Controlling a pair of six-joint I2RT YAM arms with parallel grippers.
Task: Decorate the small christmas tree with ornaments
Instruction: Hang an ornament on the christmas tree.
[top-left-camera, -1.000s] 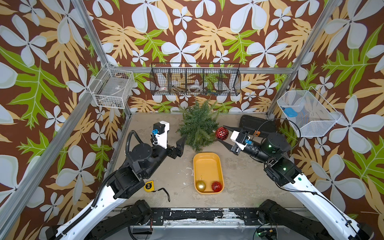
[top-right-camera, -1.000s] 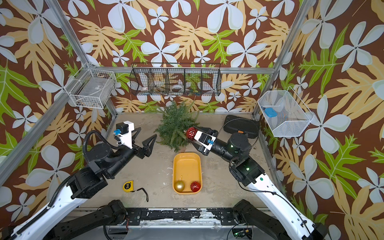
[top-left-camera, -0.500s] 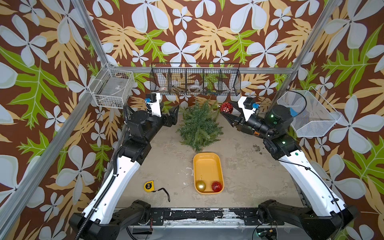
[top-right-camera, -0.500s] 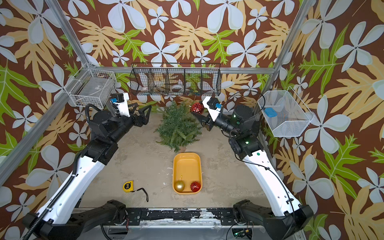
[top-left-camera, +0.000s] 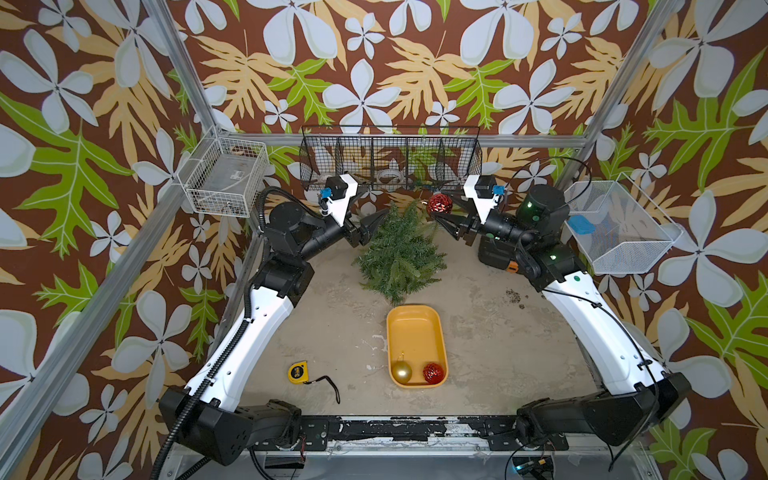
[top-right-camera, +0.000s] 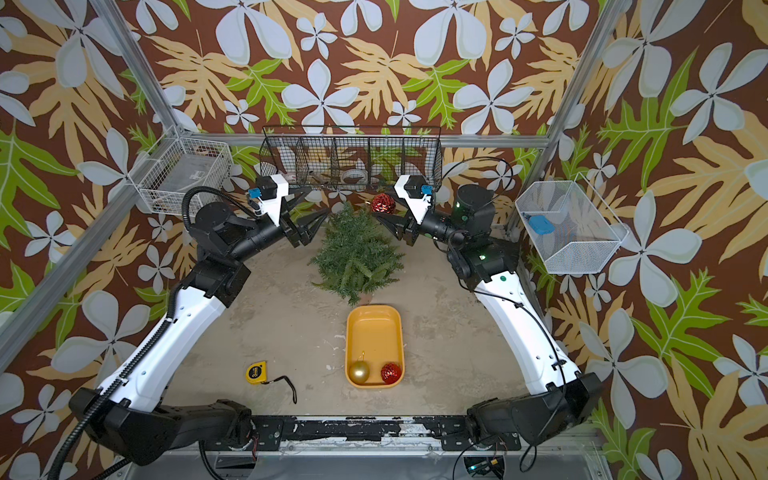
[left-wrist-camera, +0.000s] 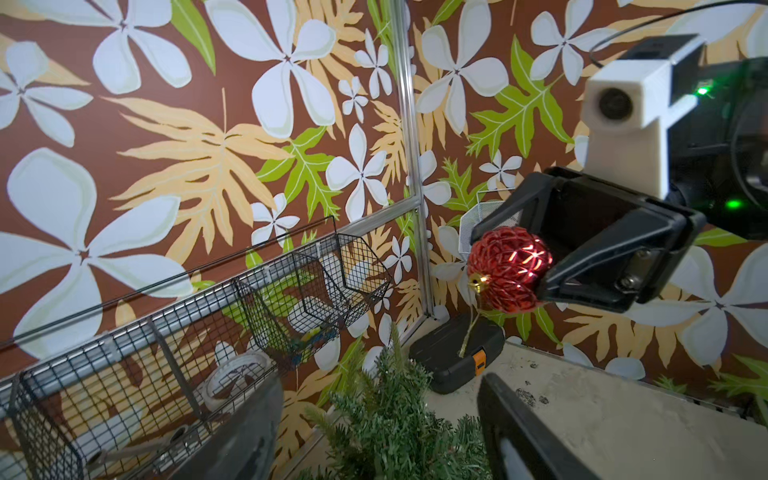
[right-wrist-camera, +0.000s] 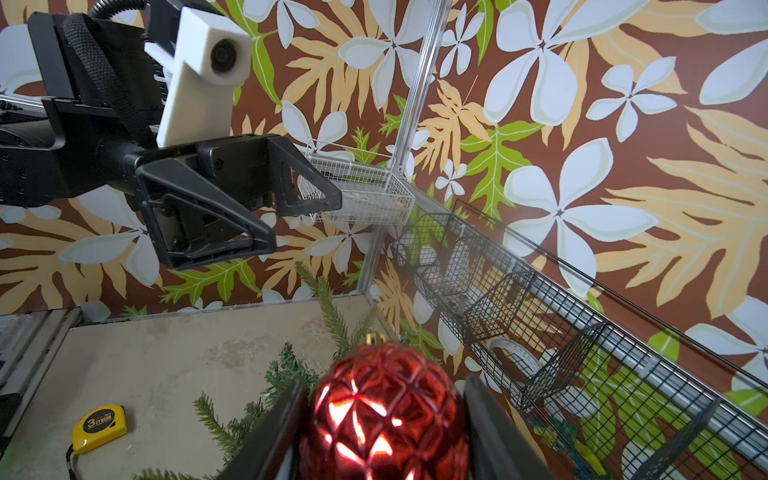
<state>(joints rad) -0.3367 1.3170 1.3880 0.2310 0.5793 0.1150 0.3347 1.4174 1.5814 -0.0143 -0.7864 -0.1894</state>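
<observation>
The right gripper (top-left-camera: 439, 211) clamps a red ornament (top-left-camera: 441, 203) beside the top of the small christmas tree (top-left-camera: 399, 253). The left gripper (right-wrist-camera: 305, 224) gapes empty on the opposite side. A gold ornament (top-left-camera: 402, 372) and a second red ornament (top-left-camera: 433, 372) lie in the yellow tray (top-left-camera: 415, 309) before the tree.

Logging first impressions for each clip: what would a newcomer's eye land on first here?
The glittery red ornament clamped in the right gripper, up by the top of the small christmas tree at the back of the table. Across the treetop the left gripper stands open and empty. Nearer the front, a yellow tray holds a gold bauble and another red bauble.
</observation>
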